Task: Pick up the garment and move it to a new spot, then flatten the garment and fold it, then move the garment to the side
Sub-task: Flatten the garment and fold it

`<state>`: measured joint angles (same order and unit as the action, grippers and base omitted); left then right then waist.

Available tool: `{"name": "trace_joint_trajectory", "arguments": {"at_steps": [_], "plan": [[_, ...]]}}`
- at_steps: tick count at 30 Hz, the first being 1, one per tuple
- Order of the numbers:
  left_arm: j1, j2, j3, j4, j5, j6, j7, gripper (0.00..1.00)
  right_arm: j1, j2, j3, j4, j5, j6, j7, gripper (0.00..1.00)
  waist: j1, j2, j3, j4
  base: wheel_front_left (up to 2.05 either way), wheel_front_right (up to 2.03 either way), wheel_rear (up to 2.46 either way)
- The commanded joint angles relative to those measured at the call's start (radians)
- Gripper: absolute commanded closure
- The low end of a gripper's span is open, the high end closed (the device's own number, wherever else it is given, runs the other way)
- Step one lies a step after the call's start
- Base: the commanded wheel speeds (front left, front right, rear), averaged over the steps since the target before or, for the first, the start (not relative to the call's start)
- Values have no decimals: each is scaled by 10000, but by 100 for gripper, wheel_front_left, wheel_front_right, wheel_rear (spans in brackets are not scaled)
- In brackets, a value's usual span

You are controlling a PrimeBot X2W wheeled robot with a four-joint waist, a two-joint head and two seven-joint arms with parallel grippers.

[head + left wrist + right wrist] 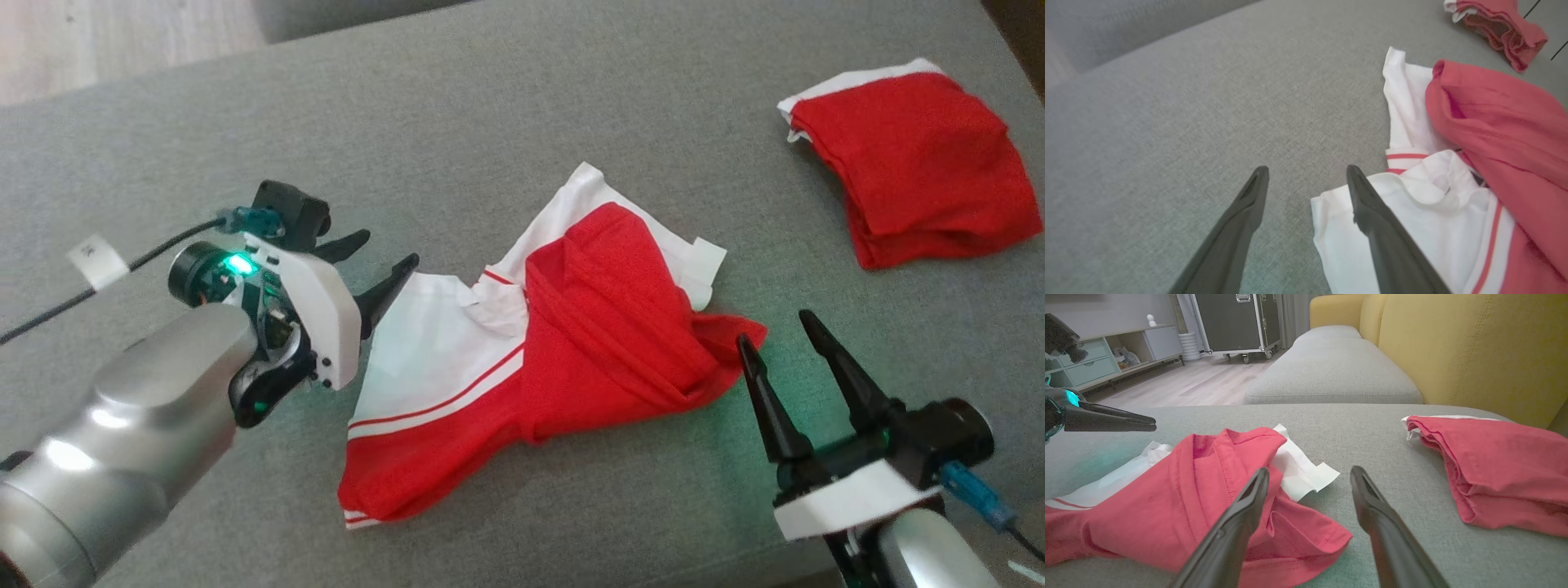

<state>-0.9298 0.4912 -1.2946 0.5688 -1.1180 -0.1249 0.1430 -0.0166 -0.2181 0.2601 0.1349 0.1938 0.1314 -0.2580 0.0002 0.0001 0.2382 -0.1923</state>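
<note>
- The grey sofa seat (506, 98) carries everything and spans the head view. There is one seat under the work (a yellow backrest (1474, 347) rises at the upper right of the right wrist view).
- The garment (571, 327) is one red-and-white shirt lying in the centre of the head view. It is crumpled, with the red part doubled over the white and a white corner poking toward the upper middle. Nothing holds it. I judge that it is set down at its spot, so the first move looks done. Flattening, folding and moving it aside are all left.
- The folded red pile (922, 163) sits at the upper right, well apart from the garment. There is one of these, and it is probably not part of the present job.
- The left gripper (388, 248), at centre left, has its jaws spread wide and holds nothing. Its tips are just beside the garment's white edge, and I cannot tell whether one brushes the cloth.
- The right gripper (775, 327), at lower right, also has its jaws wide and empty, near the red hem.
- Count: one seat, two cloth items, two grippers.
</note>
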Motion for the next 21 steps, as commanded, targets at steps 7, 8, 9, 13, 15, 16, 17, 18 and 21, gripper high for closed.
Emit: {"name": "trace_joint_trajectory", "arguments": {"at_steps": [7, 8, 9, 13, 15, 16, 17, 18, 21], "plan": [[-591, 254, 203, -143, -573, -55, 1160, 0, -582, -13, 159, -220, 73, -7, -38, 0, -2, -1, 266, -309, 0, 0, 0], [-572, 292, 195, -215, -645, -55, 1260, 0, -586, -13, 140, -218, 73, -7, -38, 0, -2, -1, 257, -324, 0, 0, 0], [-518, 365, 185, -392, -825, -55, 1362, 0, -570, -8, 86, -221, 67, -7, -38, 0, -2, -1, 247, -333, 0, 0, 0], [-431, 611, 166, -775, -709, -56, 1361, 0, -512, 28, 9, -242, 42, -7, -38, 0, -2, -1, 255, -350, 0, 0, 0], [-360, 715, 160, -817, -582, -56, 1313, 0, -492, 46, -24, -257, 32, -7, -38, 0, -2, -1, 280, -346, 0, 0, 0], [-332, 745, 158, -779, -533, -56, 1297, 0, -488, 55, -37, -267, 28, -7, -38, 0, -2, -1, 301, -341, 0, 0, 0], [-323, 767, 156, -727, -456, -56, 1284, 0, -489, 66, -46, -277, 23, -7, -38, 0, -2, -1, 328, -336, 0, 0, 0], [-314, 770, 154, -681, -398, -56, 1264, 0, -497, 79, -51, -285, 18, -7, -38, 0, -2, -1, 353, -331, 0, 0, 0], [-251, 722, 151, -604, -468, -57, 1373, 0, -528, 103, -68, -301, 8, -7, -38, 0, -2, -1, 412, -312, 0, 0, 0]]}}
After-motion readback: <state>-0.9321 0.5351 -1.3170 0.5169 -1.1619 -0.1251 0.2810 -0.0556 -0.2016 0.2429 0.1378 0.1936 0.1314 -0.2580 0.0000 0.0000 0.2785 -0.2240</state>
